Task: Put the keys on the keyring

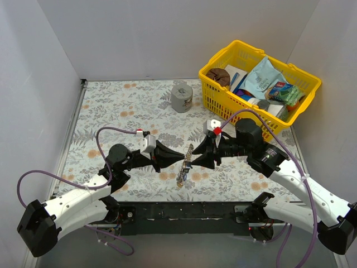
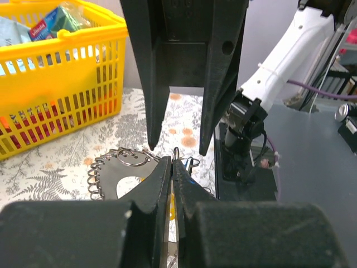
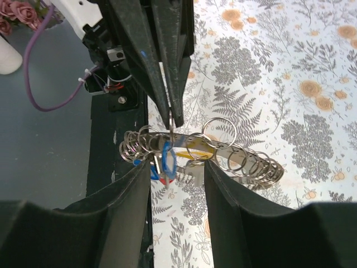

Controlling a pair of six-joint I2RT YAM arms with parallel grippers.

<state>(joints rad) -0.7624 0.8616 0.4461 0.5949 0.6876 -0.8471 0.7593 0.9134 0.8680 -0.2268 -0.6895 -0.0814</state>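
Your left gripper [image 2: 172, 163] pinches tight on a small ring [image 3: 170, 129]; hold the spread right gripper [image 3: 177, 166] steady astride the keyring [image 3: 256, 167]

Your left arm [image 1: 78, 200] and right arm [image 1: 294, 177] both reach inward, high above the table, so the left gripper [image 1: 183, 158] and right gripper [image 1: 193, 159] meet nose to nose. Your left fingers [image 2: 159, 181] are pinched together on a thin wire loop of the keyring [image 3: 245, 159]. Your right fingers [image 3: 136, 192] stand spread apart, one on each side of it.
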